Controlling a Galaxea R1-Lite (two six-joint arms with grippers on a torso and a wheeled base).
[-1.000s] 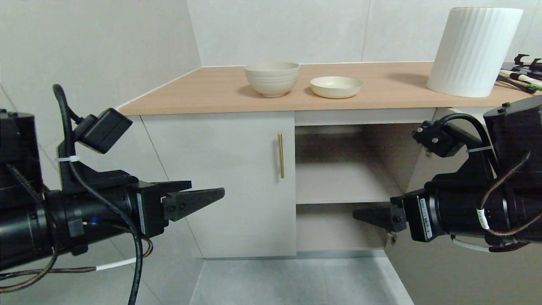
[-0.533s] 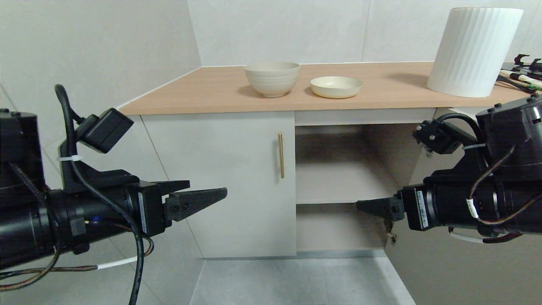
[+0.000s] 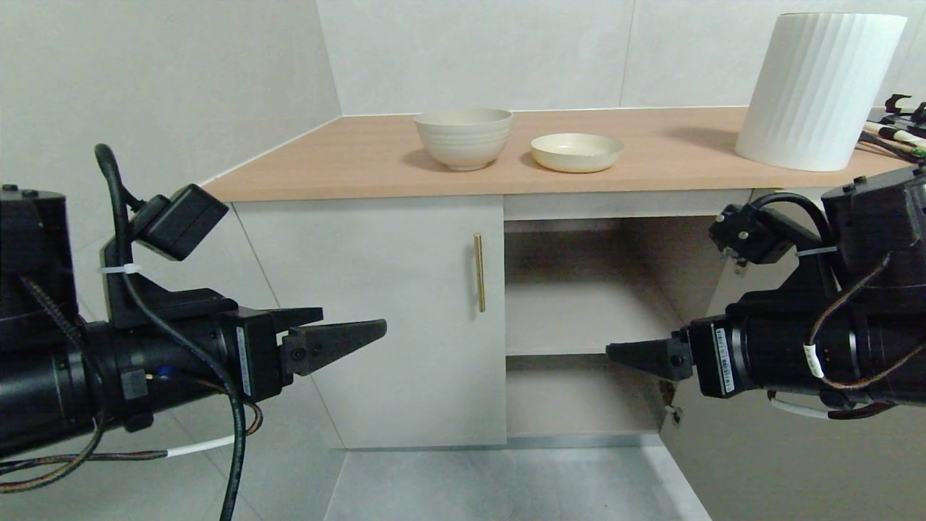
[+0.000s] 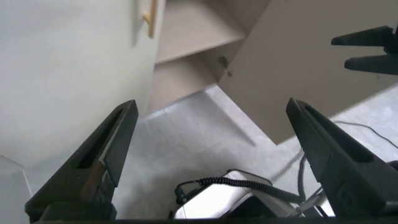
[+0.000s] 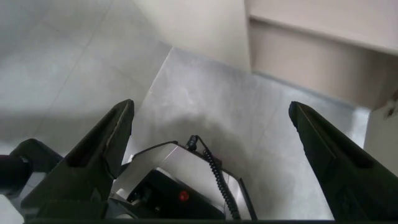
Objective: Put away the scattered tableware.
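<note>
A cream ribbed bowl (image 3: 463, 137) and a shallow cream plate (image 3: 576, 151) stand side by side on the wooden countertop (image 3: 347, 163). Both arms hang well below the counter, in front of the cabinet. My left gripper (image 3: 353, 323) is open and empty before the closed left door (image 3: 376, 311); its fingers (image 4: 93, 168) spread wide over the floor. My right gripper (image 3: 631, 356) is open and empty at the mouth of the open right compartment (image 3: 579, 304), level with the inner shelf. In the left wrist view the right gripper (image 4: 367, 50) appears farther off.
A tall white ribbed container (image 3: 817, 87) stands at the counter's right, with pens (image 3: 897, 134) beyond it. The closed door has a gold handle (image 3: 478, 271). The right door (image 3: 767, 463) is swung open beside my right arm. Grey tiled floor (image 3: 506, 485) lies below.
The head camera has shifted slightly, so the counter sits a little lower in the picture. My right gripper has moved a short way at the same height. The left gripper has moved a short way too.
</note>
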